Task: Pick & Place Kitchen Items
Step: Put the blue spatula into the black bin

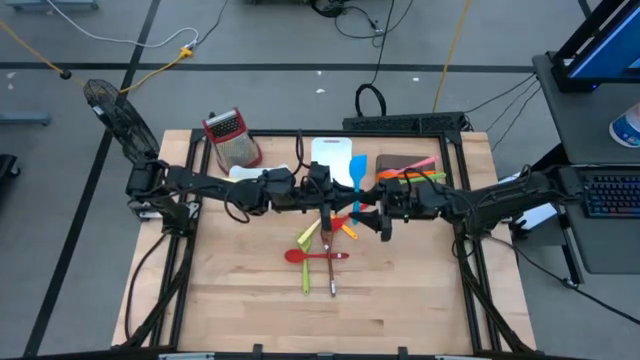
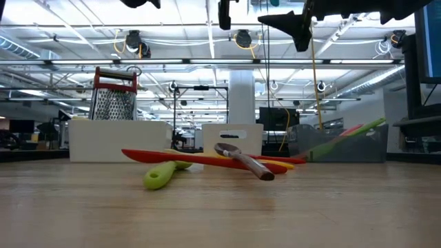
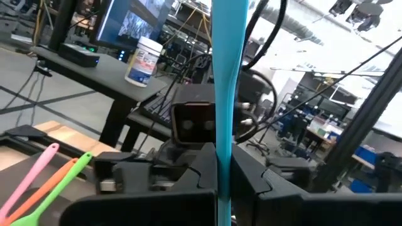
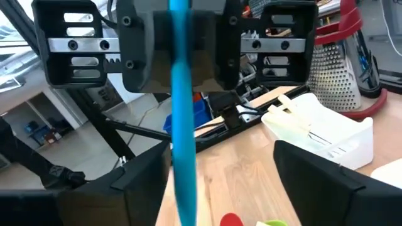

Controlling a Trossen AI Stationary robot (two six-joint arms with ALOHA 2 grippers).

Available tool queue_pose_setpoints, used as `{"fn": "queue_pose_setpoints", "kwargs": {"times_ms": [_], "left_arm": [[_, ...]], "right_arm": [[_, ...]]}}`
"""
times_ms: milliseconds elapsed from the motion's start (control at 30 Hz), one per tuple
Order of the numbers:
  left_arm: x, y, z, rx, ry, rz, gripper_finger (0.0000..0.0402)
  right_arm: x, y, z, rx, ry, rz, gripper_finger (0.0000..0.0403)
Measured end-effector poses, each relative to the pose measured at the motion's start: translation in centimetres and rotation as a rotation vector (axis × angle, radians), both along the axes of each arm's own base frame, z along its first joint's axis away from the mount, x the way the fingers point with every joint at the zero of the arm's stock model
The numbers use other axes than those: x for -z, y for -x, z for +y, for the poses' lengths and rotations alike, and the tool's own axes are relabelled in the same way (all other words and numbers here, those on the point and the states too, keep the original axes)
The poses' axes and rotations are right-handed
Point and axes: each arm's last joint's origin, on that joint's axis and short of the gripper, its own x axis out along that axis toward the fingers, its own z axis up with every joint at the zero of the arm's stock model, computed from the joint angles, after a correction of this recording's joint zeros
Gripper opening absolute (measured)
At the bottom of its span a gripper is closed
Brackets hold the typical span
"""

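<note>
You have the blue spatula (image 1: 357, 180) up in the air over the middle of the table (image 1: 250, 300). The left gripper (image 1: 326, 190) pinches it by the slim handle, fingers pressed together on it; in the left wrist view the blue spatula (image 3: 223, 94) stands as a tall blue strip between that arm's own fingers. In the right wrist view the same spatula (image 4: 182, 125) hangs from the left gripper (image 4: 182, 44) straight ahead of the camera.

Your right gripper (image 1: 385, 222) faces the left one, with its fingers (image 4: 320, 188) open and closing on the spatula between them.

Below the two grippers, a small heap of utensils lies on the wood: a red spoon (image 1: 305, 256), a green spatula (image 1: 306, 270), a metal spoon (image 1: 331, 262), and an orange stick (image 1: 346, 229) near the right gripper. From table height you see the red spoon (image 2: 200, 158) lying across the green handle (image 2: 160, 175), with the metal spoon (image 2: 244, 160) resting on top of it.

Farther back, the brown tray (image 1: 400, 165) holds pink, orange and green utensils (image 1: 415, 172), leaning over its edge. A white tray (image 1: 331, 155) sits beside it, and the box grater (image 1: 230, 137) stands at the back left.
</note>
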Motion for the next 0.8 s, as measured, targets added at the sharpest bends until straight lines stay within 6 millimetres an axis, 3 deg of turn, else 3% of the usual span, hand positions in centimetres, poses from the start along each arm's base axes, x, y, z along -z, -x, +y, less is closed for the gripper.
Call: {"fn": "queue_pose_setpoints", "kwargs": {"times_ms": [167,400,633,800], "left_arm": [[-0.1,0.0,1.1,-0.026,0.001,-0.006,0.0006],[-0.1,0.0,2.2,-0.023,0.043,-0.008,0.0006],[0.0,0.0,2.1,-0.006,0.025,-0.001,0.0008],[0.1,0.0,2.2,-0.006,0.016,0.005,0.0055]], "right_arm": [[0.1,-0.1,-0.4,0.016,-0.038,0.009,0.0212],[0.0,-0.1,-0.9,0.025,-0.041,0.0,0.0036],[0.1,-0.1,-0.9,0.025,-0.049,0.002,0.0025],[0.1,-0.1,-0.9,0.039,-0.041,0.004,0.0025]]}}
